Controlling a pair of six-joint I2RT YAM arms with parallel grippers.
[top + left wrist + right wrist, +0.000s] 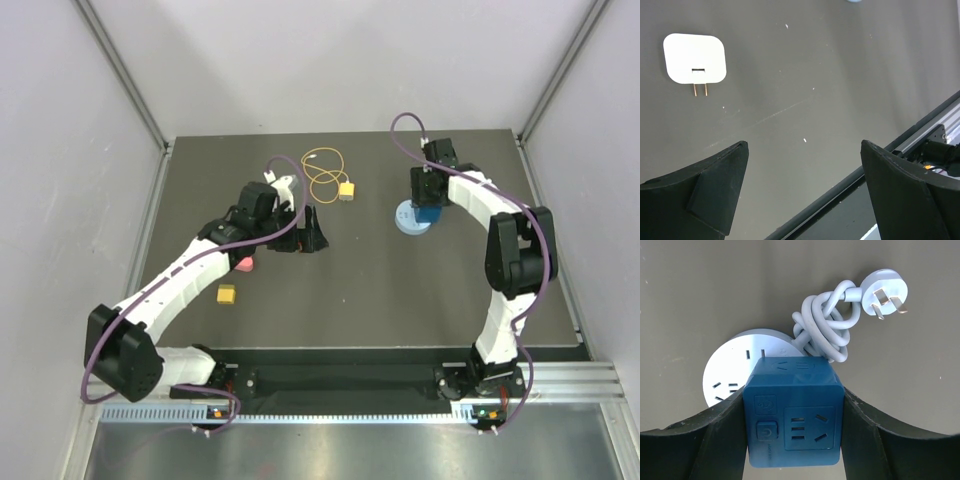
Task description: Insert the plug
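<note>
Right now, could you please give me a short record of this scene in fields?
plug: yellow, on looped wire, lying free, unheld
left gripper: open, empty
right gripper: shut on blue socket cube
round white socket: partly behind cube
also present: white adapter, yellow block

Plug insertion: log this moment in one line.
plug: loose, ungripped | left gripper: open, empty | right gripper: shut on blue socket cube

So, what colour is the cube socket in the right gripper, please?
The cube socket is dark blue; the right wrist view shows it best.
</note>
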